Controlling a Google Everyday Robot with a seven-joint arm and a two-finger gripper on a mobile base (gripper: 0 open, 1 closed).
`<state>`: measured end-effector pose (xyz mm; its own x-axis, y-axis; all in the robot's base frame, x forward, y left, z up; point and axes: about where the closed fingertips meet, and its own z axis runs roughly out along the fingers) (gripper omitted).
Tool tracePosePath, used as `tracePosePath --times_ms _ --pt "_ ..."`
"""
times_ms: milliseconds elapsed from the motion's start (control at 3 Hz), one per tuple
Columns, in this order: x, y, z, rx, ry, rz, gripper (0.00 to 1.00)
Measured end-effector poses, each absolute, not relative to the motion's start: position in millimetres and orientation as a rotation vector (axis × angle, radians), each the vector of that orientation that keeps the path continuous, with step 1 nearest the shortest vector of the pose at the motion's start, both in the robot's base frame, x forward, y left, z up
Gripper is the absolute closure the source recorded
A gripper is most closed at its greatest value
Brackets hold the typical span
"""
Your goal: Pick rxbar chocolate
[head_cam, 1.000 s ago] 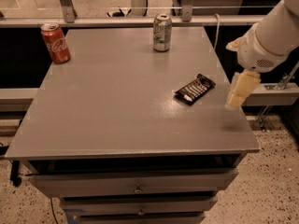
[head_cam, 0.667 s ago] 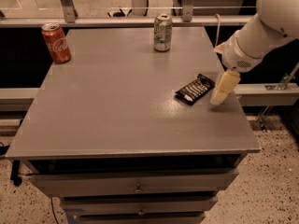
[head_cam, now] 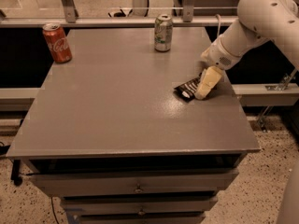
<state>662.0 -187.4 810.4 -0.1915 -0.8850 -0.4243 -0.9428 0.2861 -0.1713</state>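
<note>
The rxbar chocolate (head_cam: 188, 88) is a flat black bar with white lettering, lying on the grey table (head_cam: 117, 106) near its right edge. My gripper (head_cam: 206, 85) comes down from the white arm at the upper right. Its pale fingertips sit right over the bar's right end and hide that end.
A red cola can (head_cam: 57, 42) stands at the table's far left corner. A pale green-white soda can (head_cam: 163, 32) stands at the far middle. Drawers sit under the table front. A rail runs behind the table and a ledge lies to the right.
My gripper has moved left and down from beside the table's right edge onto the right end of the bar. The bar and both cans have not moved.
</note>
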Motion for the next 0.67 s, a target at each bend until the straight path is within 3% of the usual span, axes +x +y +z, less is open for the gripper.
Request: tracePosePath --times_ms 333,667 --pt "662.0 -187.4 811.8 -1.637 2.12 0.176 0.0" --pt "661.8 -187.3 811.9 -1.636 2.121 0.178 0.15"
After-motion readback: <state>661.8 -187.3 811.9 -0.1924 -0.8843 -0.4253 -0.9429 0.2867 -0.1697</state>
